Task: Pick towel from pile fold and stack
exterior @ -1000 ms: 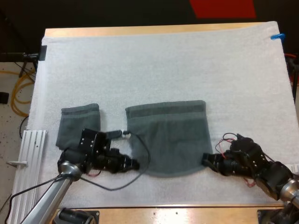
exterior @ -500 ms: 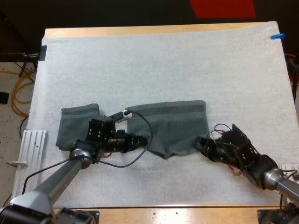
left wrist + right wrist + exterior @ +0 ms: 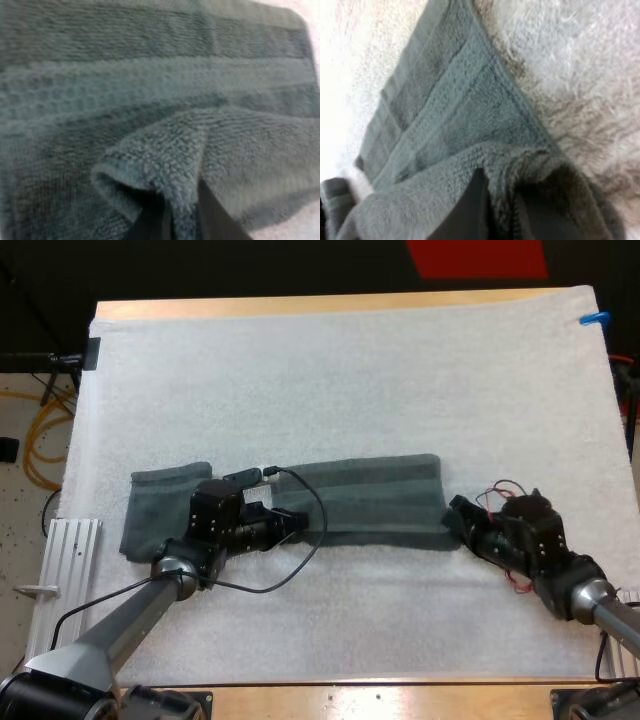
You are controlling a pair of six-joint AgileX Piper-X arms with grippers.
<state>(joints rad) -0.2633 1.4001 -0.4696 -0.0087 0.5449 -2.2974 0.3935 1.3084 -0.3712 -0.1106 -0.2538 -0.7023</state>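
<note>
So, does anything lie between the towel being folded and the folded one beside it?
Nothing loose does. The towel and the folded towel lie close together on the white mat; only my left gripper, shut on the towel's edge, hangs over the gap between them.

Your high view sits behind both arms, looking forward and down across the whole worktop [image 3: 300, 307]. Each wrist view rides close behind its gripper (left gripper [image 3: 291, 524], right gripper [image 3: 456, 517]), facing out along the jaws. All three share the towel [image 3: 370, 492] just ahead of them.
</note>
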